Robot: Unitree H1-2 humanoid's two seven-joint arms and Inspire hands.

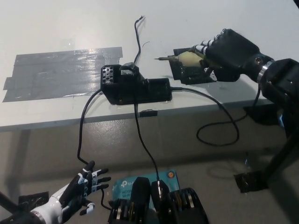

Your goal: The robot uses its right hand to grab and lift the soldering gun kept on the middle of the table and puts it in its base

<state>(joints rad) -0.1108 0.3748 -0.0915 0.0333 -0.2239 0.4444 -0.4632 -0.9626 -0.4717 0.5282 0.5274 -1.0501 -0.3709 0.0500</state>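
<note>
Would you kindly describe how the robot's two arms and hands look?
The right hand is black with white-striped fingers, on a bulky black forearm with a silver wrist ring. The left hand is mostly black with white-banded black fingers on a white wrist.

White, smooth-topped table (224, 18) with a pale front edge, lit evenly from above; a broad patch of grey duct tape strips (56, 72) lies flat on its left part. Below the edge, a dull grey-brown floor (42, 154), with a small black flat piece (252, 183) at lower right.
</note>
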